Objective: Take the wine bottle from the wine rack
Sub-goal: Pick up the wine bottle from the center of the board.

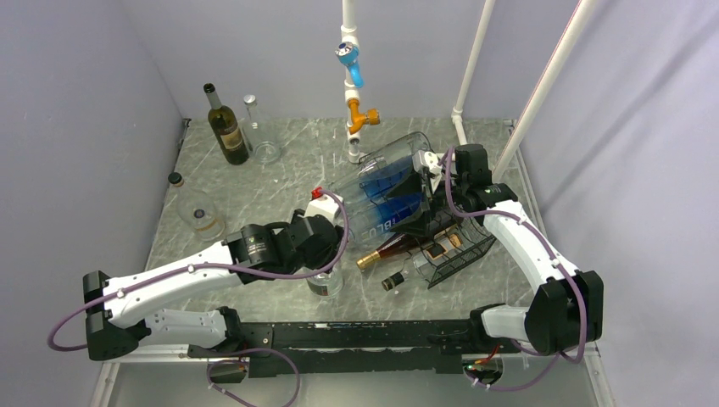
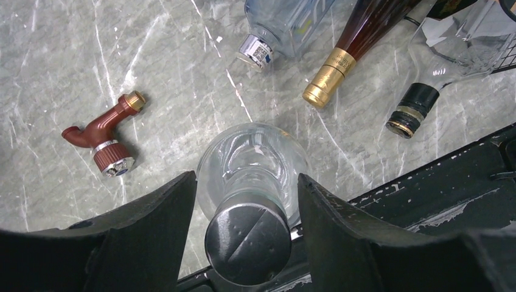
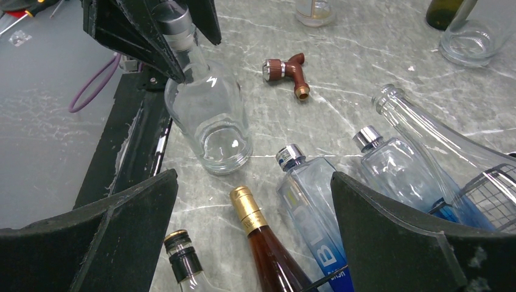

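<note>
The black wire-mesh wine rack lies on the marble table right of centre. Several bottles stick out of it: an amber bottle with a gold cap, a clear one with a black cap and blue-tinted ones. Off the rack, a clear bottle with a silver cap stands upright near the front rail. My left gripper straddles its neck, a gap showing on each side. My right gripper hovers open over the rack's bottle necks.
A brown tap fitting lies left of the bottles. A dark green bottle and a clear bottle stand at the back left. A round flask sits by the left edge. A white pipe frame rises behind. The black rail runs along the front.
</note>
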You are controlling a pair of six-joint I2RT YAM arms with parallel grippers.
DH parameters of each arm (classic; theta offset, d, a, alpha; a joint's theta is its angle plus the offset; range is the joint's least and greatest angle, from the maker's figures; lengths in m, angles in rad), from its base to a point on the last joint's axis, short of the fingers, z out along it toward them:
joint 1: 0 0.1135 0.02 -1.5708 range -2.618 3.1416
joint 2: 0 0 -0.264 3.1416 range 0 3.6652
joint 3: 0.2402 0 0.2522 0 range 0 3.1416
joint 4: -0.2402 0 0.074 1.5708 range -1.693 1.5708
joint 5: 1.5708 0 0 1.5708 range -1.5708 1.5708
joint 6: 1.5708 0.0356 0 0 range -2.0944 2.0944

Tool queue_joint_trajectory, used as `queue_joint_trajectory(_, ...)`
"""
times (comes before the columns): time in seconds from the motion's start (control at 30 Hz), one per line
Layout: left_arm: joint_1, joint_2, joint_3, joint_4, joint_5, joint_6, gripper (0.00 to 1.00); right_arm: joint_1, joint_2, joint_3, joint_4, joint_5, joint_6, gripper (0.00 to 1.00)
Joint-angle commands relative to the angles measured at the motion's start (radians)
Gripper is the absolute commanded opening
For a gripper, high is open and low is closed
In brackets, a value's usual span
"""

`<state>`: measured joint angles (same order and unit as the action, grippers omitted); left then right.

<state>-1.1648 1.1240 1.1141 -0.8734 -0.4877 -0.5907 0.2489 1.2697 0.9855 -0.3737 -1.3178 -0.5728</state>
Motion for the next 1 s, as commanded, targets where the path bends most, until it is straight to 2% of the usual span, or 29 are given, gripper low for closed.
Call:
queue_joint_trajectory(0.0,-0.004,0.007,0.049,-0.018,0.017,-0.02,0.66,-0.005,-0.001,0.001,0.002,-0.032,-0.021,1.0)
queue_joint_trajectory(0.37,-0.005,0.03,0.075,-0.057,0.033,-0.028,0.61,-0.007,0.0,0.001,0.001,-0.031,-0.022,1.0)
queue_joint_trajectory(0.57,-0.005,0.035,0.084,-0.07,0.033,-0.025,0.53,-0.007,0.008,0.007,-0.015,-0.033,-0.033,1.0)
queue_joint_trajectory(0.63,-0.005,0.037,0.085,-0.07,0.031,-0.022,0.46,-0.007,0.01,0.008,-0.02,-0.032,-0.037,1.0)
queue_joint_trajectory(0.73,-0.005,0.038,0.09,-0.073,0.023,-0.017,0.23,-0.008,0.009,0.008,-0.019,-0.031,-0.038,1.0)
queue_joint_trajectory(0.87,-0.005,0.037,0.096,-0.084,0.011,-0.005,0.0,-0.008,0.011,0.007,-0.019,-0.031,-0.038,1.0)
queue_joint_trajectory(0.97,-0.004,0.022,0.093,-0.076,-0.002,0.004,0.0,-0.007,0.01,0.008,-0.021,-0.031,-0.039,1.0)
